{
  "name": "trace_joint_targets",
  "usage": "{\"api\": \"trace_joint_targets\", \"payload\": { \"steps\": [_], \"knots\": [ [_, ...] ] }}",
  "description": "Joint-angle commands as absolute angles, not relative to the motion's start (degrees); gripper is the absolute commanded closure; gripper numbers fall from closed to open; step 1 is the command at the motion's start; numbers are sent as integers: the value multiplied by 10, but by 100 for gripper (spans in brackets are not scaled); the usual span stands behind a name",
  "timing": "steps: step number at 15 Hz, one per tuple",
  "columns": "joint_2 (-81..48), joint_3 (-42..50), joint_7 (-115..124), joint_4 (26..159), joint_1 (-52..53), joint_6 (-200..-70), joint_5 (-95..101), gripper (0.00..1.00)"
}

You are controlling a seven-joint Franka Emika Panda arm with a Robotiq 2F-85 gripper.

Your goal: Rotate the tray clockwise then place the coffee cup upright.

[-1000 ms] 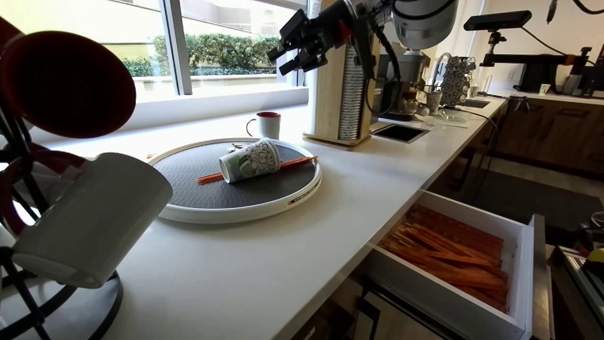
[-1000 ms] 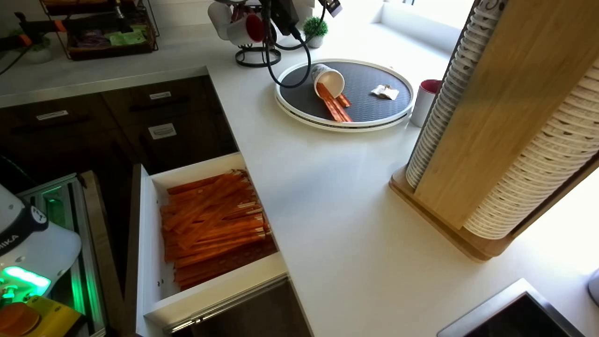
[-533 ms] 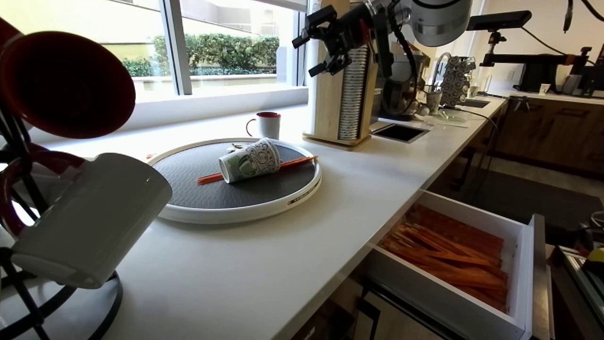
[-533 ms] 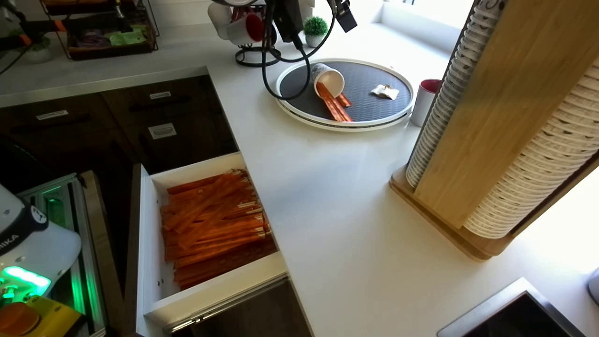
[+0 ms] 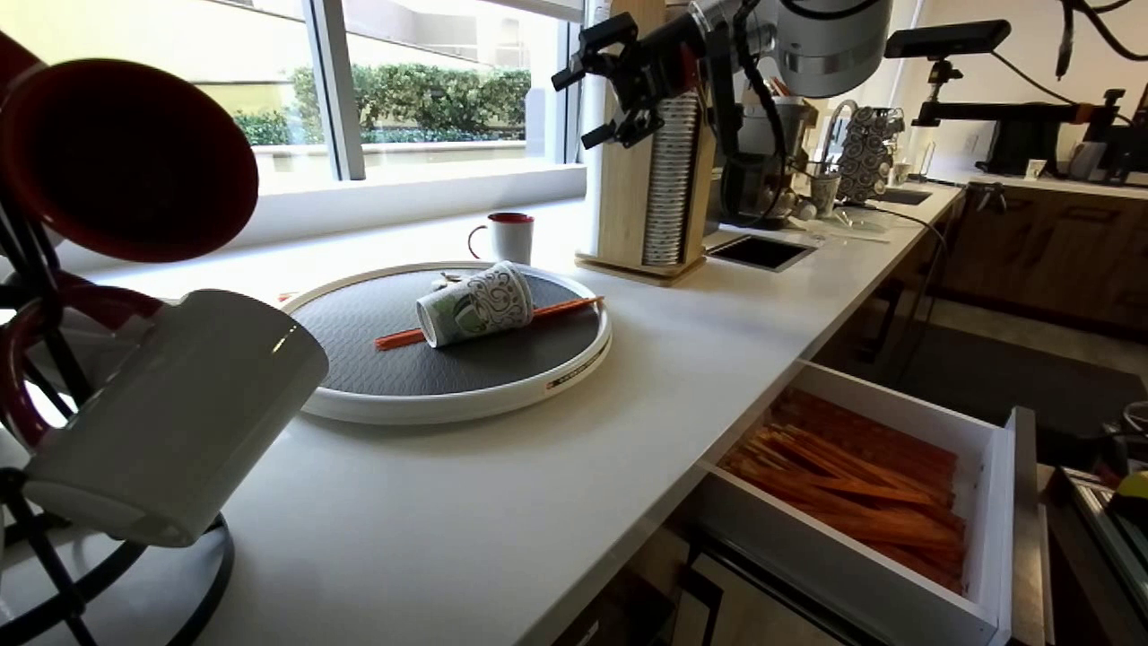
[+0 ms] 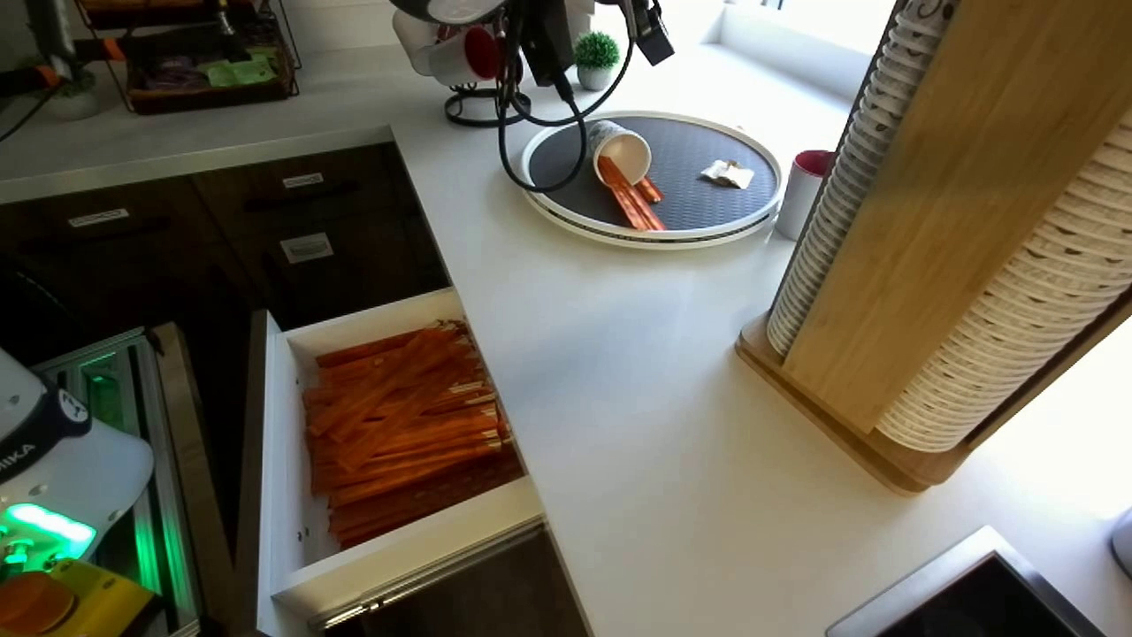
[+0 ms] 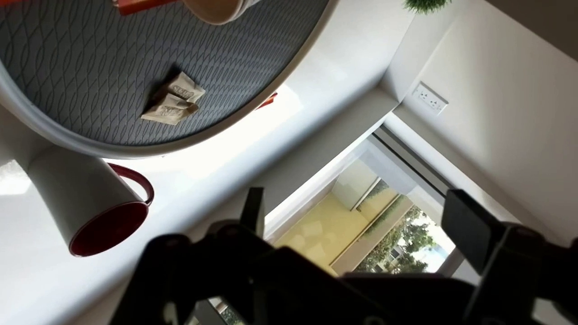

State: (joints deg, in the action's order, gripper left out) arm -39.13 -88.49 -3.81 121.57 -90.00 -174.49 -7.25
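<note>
The round tray [image 5: 421, 413] lies flat on the counter, with a dark grey top and white rim. It also shows in an exterior view [image 6: 610, 232] and the wrist view [image 7: 135, 151]. The coffee cup [image 5: 480, 305], a patterned paper cup, lies on its side on the tray over orange-red sticks [image 5: 399, 339]. In an exterior view [image 6: 626, 155] its mouth shows, with sticks protruding. In the wrist view only part of the cup [image 7: 216, 10] shows. My gripper [image 5: 577, 109] is raised high, apart from the tray and cup. Its fingers are wide apart with nothing between them [image 7: 361, 219].
A white mug with red inside [image 5: 511, 240] stands beside the tray. Small packets [image 7: 174, 103] lie on the tray. A tall wooden cup holder [image 6: 849, 221] stands behind my gripper. An open drawer [image 5: 995, 538] holds orange-red sticks. Mugs hang on a wire stand [image 5: 215, 574].
My gripper moved right in an exterior view, then shifted slightly back. Its fingers look farther apart than a second ago; whether from opening or turning is unclear. Tray and cup have not moved.
</note>
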Motion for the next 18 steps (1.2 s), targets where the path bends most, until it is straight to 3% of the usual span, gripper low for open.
{"api": "trace_joint_targets", "payload": {
  "steps": [1, 6, 18],
  "knots": [
    [-484, -879, -62, 1223, -890, -1772, -65, 0],
    [-569, -866, -70, 1211, -885, -1747, -61, 0],
    [-574, -833, -49, 1210, -874, -1710, -75, 0]
  ]
}}
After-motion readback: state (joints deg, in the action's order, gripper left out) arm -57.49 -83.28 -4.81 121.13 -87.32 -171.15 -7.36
